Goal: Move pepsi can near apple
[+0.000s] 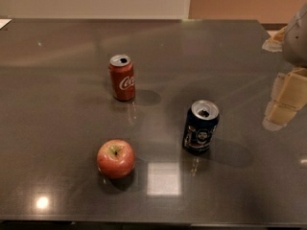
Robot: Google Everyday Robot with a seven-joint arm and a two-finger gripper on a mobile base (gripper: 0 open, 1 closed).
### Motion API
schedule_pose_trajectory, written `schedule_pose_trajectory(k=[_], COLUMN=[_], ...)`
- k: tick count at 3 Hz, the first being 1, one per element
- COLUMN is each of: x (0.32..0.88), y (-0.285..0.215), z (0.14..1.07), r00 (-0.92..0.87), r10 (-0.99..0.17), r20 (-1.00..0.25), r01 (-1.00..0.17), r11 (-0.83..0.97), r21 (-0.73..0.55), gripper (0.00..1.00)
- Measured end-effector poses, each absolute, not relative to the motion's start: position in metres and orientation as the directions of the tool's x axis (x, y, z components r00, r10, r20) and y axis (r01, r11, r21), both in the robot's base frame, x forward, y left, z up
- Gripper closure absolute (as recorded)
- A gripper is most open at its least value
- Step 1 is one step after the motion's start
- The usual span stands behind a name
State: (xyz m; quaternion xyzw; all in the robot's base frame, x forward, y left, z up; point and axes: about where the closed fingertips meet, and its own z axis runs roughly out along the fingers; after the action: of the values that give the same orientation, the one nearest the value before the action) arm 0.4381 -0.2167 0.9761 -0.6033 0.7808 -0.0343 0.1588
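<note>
The pepsi can (200, 127) is dark navy with a silver top and stands upright, opened, on the dark table right of centre. The apple (115, 158) is red with a yellowish patch at its stem and lies to the can's left and a little nearer the front, about a can's height away. My gripper (284, 102) is at the right edge of the view, above the table, to the right of the pepsi can and apart from it. It holds nothing that I can see.
A red Coca-Cola can (122, 77) stands upright behind the apple, towards the middle of the dark glossy table (57, 104). The table's front edge runs along the bottom of the view. A wall stands behind the far edge.
</note>
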Motion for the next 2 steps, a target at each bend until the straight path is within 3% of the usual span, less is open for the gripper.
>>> schedule_pose_trajectory(k=[2], x=[0.4380], y=[-0.2158], z=[0.9757], r00=[-0.220], r10=[-0.953], r20=[-0.209], r01=[-0.932], r11=[0.269], r21=[-0.244], gripper=[0.00])
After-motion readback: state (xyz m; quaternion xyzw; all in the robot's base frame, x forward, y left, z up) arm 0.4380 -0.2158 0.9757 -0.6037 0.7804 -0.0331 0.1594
